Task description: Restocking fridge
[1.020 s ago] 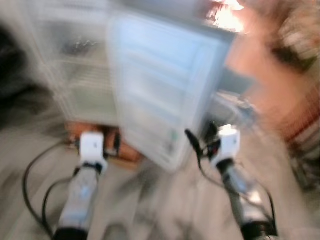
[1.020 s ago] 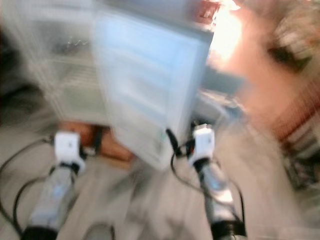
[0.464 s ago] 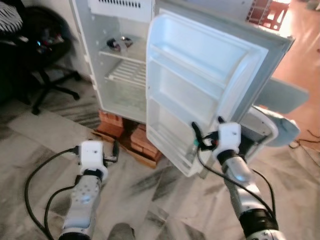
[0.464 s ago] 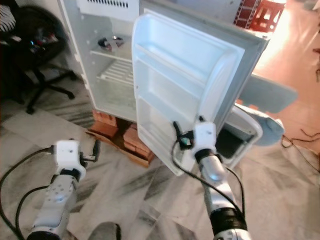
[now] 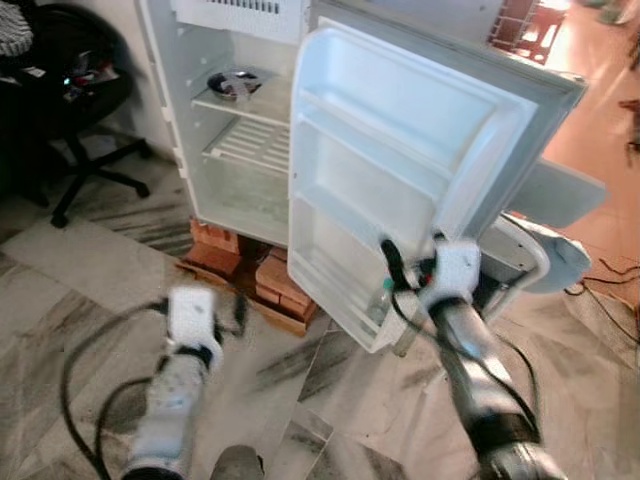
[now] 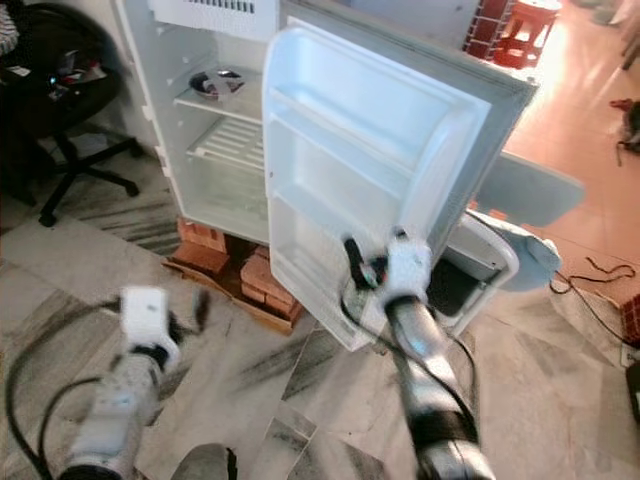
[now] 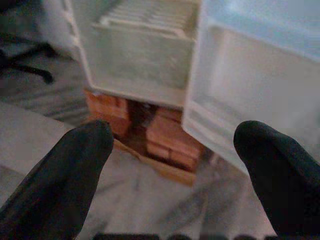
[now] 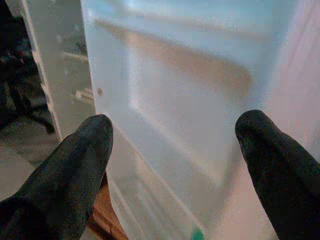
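A small white fridge (image 5: pixel 245 150) stands with its door (image 5: pixel 400 170) swung wide open, the bare door shelves facing me. A dark round dish (image 5: pixel 235 85) lies on the upper wire shelf inside. My right gripper (image 5: pixel 410 255) is open just in front of the door's lowest shelf, nothing between its fingers (image 8: pixel 80 160). A small clear item with a green bit (image 5: pixel 386 291) sits in that lowest shelf. My left gripper (image 7: pixel 172 135) is open and empty, low over the floor, facing the fridge's base.
The fridge rests on red bricks and a wooden pallet (image 5: pixel 258 275). A black office chair (image 5: pixel 75 110) stands at the left. A grey-blue object (image 5: pixel 560 195) sits behind the door, a red stool (image 6: pixel 505 30) beyond it. A cable (image 6: pixel 600 275) lies on the marble floor at the right.
The heavy blur of a second ago has gone and the view has shifted a little. Both arms now show motion blur; the right gripper stays by the door's lowest shelf.
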Available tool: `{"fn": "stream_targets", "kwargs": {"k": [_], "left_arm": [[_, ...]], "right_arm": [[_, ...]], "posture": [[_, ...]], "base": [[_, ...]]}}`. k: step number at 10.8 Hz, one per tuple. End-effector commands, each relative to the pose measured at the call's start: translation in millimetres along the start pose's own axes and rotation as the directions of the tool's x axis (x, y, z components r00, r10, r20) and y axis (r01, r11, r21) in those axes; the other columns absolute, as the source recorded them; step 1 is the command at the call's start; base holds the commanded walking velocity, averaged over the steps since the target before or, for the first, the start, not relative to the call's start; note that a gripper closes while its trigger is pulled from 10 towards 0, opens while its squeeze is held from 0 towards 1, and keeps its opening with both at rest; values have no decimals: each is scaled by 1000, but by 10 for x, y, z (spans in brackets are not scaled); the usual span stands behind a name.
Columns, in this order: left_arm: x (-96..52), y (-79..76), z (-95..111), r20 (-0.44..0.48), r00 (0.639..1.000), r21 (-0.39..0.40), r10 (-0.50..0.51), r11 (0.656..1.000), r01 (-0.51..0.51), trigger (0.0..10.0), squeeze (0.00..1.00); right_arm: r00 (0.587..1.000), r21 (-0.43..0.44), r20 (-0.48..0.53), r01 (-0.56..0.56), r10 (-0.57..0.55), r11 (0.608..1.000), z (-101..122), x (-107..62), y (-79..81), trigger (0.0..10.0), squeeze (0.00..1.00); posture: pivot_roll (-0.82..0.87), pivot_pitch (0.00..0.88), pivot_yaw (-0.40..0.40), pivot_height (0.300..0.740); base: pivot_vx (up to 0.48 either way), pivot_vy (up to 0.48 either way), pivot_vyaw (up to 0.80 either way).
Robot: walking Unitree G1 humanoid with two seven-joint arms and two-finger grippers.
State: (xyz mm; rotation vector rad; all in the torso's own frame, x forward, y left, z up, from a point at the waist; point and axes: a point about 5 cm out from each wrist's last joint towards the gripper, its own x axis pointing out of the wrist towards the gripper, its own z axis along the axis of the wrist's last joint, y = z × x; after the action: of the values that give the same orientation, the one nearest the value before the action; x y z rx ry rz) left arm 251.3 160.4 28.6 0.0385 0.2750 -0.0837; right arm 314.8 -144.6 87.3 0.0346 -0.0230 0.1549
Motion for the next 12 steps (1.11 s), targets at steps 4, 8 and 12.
{"fn": "stream_targets", "kwargs": {"k": [4,8,12], "left_arm": [[-11,-2,-8,-11,1000,-6,4,1000,-4,10000,0],[-14,-23,-32,-27,1000,-4,-8,1000,8,10000,0],[-77,141,238,141,989,-13,51,999,-50,10000,0]], "right_arm": [[1000,136,24,-19,16,991,258,266,177,10000,0],[823,248,86,-564,562,788,363,-30,693,10000,0],[922,48,-180,-339,342,940,-151,-356,66,10000,0]], "posture": [[139,19,-75,740],[139,18,-74,740],[141,21,-71,740]], "base": [[0,0,0],[0,0,0],[0,0,0]]}}
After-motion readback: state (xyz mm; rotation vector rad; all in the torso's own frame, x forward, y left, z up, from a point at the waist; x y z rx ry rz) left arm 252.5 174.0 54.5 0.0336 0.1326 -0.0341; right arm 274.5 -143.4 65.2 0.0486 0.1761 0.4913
